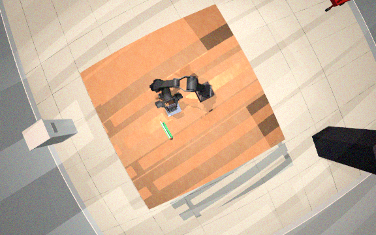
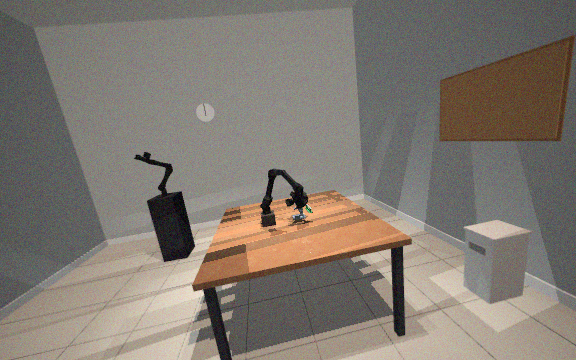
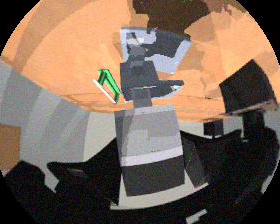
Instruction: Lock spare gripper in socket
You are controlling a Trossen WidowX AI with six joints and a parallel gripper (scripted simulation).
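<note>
My gripper (image 1: 171, 104) (image 3: 144, 133) is shut on the spare gripper, a grey block (image 3: 151, 135) with a light band and a narrow spigot (image 3: 142, 98) at its far end. It holds the block above the mount, whose pale blue base plate (image 1: 175, 113) (image 2: 298, 218) (image 3: 178, 62) lies on the table. The mount's dark grey upper part (image 3: 137, 74) is just beyond the spigot in the wrist view; whether they touch cannot be told. A green rack (image 1: 167, 129) (image 2: 309, 209) (image 3: 110, 82) stands beside the mount, with a thin white rod (image 3: 105, 91) with a red tip along it. The socket hole is hidden.
The wooden table (image 1: 126, 65) (image 2: 318, 255) carries the arm's dark base (image 1: 205, 92) (image 2: 268, 219), which stands near the mount. Striped shadows cross the table. A black pedestal (image 1: 348, 148) (image 2: 173, 225) and a white cabinet (image 1: 54, 132) (image 2: 498, 262) stand off the table.
</note>
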